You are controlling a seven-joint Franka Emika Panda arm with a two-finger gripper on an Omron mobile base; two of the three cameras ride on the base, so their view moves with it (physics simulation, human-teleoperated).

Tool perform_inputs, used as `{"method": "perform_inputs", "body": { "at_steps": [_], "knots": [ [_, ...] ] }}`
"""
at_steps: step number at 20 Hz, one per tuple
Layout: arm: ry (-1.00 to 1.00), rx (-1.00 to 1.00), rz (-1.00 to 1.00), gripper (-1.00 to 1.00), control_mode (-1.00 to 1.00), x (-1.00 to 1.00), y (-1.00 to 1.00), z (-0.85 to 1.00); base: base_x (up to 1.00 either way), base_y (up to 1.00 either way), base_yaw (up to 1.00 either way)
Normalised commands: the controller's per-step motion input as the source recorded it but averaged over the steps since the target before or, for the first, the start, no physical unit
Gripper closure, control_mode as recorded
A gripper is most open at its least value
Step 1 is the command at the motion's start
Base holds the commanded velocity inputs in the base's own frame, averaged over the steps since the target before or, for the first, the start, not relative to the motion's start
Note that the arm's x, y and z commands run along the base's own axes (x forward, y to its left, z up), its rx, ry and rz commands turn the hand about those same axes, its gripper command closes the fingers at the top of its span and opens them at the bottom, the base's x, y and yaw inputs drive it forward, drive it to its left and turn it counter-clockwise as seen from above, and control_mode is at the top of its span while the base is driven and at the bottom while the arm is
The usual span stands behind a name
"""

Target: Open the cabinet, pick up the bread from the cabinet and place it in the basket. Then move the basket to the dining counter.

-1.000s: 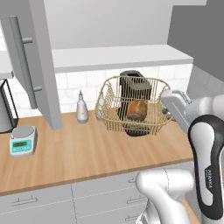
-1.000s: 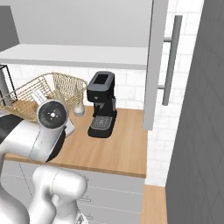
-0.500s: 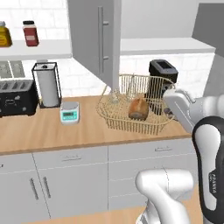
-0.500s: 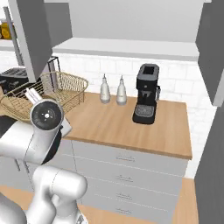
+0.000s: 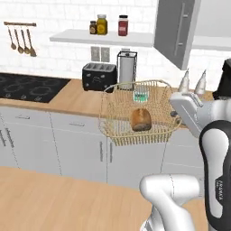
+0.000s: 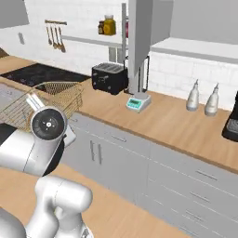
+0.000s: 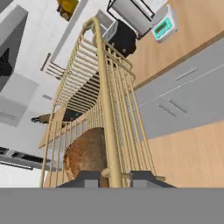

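a: basket (image 5: 140,118), item one — tan woven mesh, carried clear of the desk (image 5: 81,97), out in front of the grey drawers (image 5: 76,149). gripper (image 7: 113,177) at its right rim.

b: jaws?

a: nearly closed, one tip on either side of the rim wire in the hand view; shut down on the basket wall.

b: bread (image 5: 140,119)?

a: item two — small brown loaf lying on the basket floor, near the middle. in the hand view it sits just behind the rim, close to the fingers (image 7: 89,178).

b: cabinet (image 5: 177,28)?

a: item three — light-grey door with a long bar handle, standing open, upper right in the left base view.

b: change against the earlier pictures?

a: whole scene has slid; the base has turned and backed off, so that is camera movement. half a second ago the basket hung over the desk beside the coffee machine; now it hangs past the desk edge, over the wood floor (image 5: 54,198). newly in sight: black hob (image 5: 27,85), hanging utensils (image 5: 20,38), jars on the shelf (image 5: 106,37). toaster (image 5: 99,76), scale (image 6: 138,102) and two bottles (image 6: 203,98) stand on the desk as before. grip and loaf unchanged.
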Motion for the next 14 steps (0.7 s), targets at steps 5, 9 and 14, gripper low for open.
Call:
{"method": "perform_inputs", "body": {
  "at_steps": [5, 9, 14],
  "knots": [
    [0.00, 0.00, 0.00, 1.00, 1.00, 0.00, 0.00, 0.00, 0.00, 0.81, 0.76],
    [0.00, 0.00, 0.00, 1.00, 1.00, 0.00, 0.00, 0.00, -0.03, 0.86, 0.71],
    [0.00, 0.00, 0.00, 1.00, 1.00, 0.00, 0.00, 0.00, -0.03, 0.73, 0.70]
  ]
}}
